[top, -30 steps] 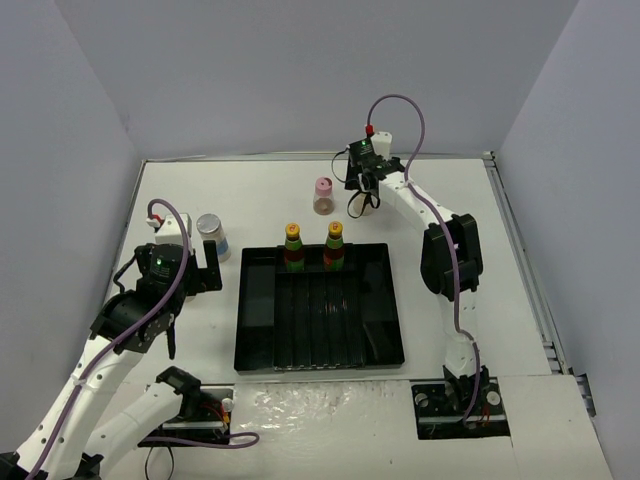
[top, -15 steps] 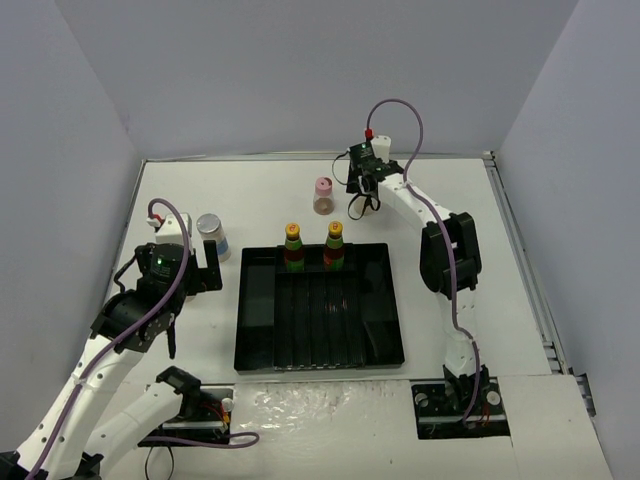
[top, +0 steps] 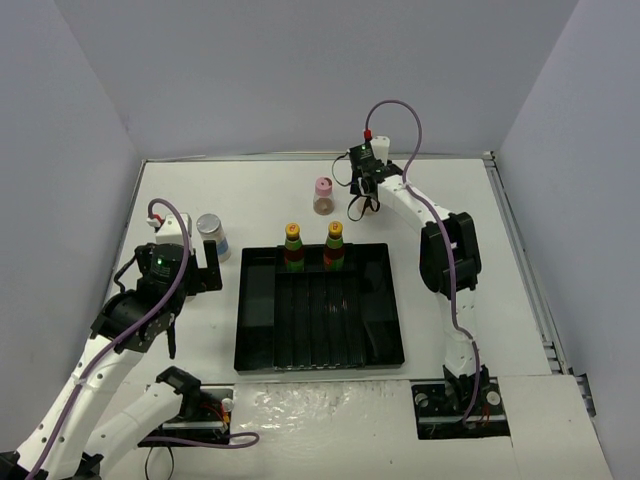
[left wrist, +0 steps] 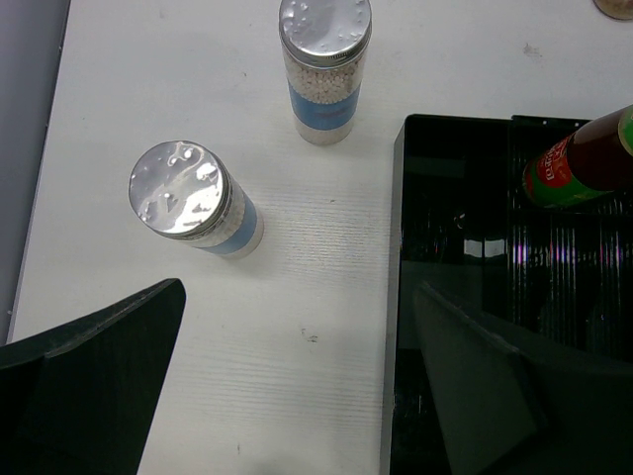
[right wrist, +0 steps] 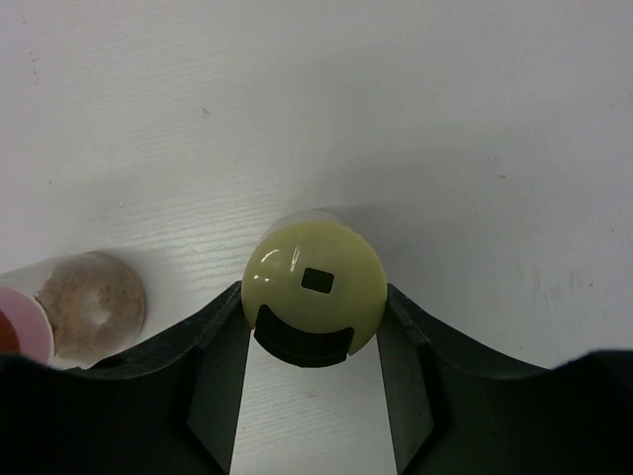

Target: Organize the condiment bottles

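Progress: two of six done, orange bottles standing at tray's far end | pink bottle and two shakers on table outside tray | right gripper clamped on yellow bottle beside pink bottle, beyond tray | left gripper spread wide near shakers, holding nothing.

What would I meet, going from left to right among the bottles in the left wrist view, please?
Nearer silver-lidded shaker → farther silver-lidded shaker → red-labelled sauce bottle.
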Controlling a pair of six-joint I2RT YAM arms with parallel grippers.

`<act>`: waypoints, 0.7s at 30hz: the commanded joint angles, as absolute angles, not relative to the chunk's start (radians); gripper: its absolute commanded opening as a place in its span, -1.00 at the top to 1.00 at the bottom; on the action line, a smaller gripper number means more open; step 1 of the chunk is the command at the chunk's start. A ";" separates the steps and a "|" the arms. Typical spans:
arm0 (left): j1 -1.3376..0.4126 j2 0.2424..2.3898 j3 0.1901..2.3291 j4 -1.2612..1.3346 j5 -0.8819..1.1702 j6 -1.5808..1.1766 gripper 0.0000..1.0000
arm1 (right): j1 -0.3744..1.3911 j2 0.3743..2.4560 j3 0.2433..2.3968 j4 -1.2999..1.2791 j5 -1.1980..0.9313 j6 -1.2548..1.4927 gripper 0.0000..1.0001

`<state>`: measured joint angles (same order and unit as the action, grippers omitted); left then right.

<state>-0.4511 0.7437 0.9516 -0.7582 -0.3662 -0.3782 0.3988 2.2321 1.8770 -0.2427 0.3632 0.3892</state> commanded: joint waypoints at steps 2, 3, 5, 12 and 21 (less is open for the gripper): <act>-0.445 0.750 0.976 -0.721 -0.388 -0.379 -0.94 | 0.401 2.127 1.800 -0.231 0.413 0.392 1.00; -0.445 0.750 0.976 -0.721 -0.387 -0.379 -0.94 | 0.403 2.087 1.787 -0.231 0.417 0.397 1.00; -0.446 0.750 0.976 -0.718 -0.385 -0.379 -0.94 | 0.407 2.042 1.767 -0.232 0.433 0.407 1.00; -0.445 0.747 0.976 -0.715 -0.378 -0.379 -0.94 | 0.454 1.824 1.681 -0.233 0.482 0.410 1.00; -0.445 0.737 0.975 -0.718 -0.376 -0.377 -0.94 | 0.548 1.549 1.441 -0.243 0.550 0.464 1.00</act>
